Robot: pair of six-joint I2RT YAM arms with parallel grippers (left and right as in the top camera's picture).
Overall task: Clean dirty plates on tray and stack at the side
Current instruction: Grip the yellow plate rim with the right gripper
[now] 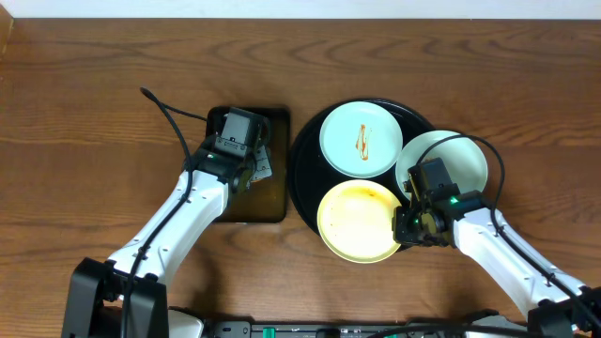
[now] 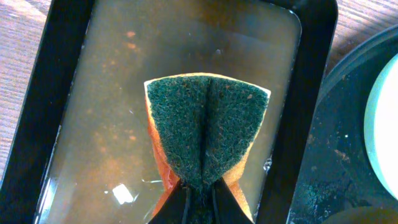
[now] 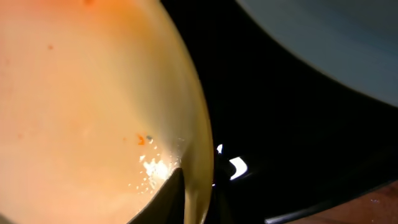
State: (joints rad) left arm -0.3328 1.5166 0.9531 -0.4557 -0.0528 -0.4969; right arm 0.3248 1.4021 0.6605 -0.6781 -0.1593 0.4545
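The round black tray (image 1: pixel 305 178) holds three plates. A mint-blue plate (image 1: pixel 361 137) with orange streaks lies at the back. A second mint-blue plate (image 1: pixel 465 161) lies at the right rim, partly under my right arm. The cream-yellow plate (image 1: pixel 357 222) with faint orange smears is at the front. My right gripper (image 1: pixel 406 225) is closing on this plate's right rim (image 3: pixel 198 180). My left gripper (image 1: pixel 246 174) is shut on a green and orange sponge (image 2: pixel 207 134), pinched into a fold over the brownish liquid of the rectangular pan (image 2: pixel 62 93).
The rectangular dark pan (image 1: pixel 274 202) stands just left of the tray, almost touching it. Brown wooden table (image 1: pixel 84 113) lies all around. The tray's rim shows in the left wrist view (image 2: pixel 339 74).
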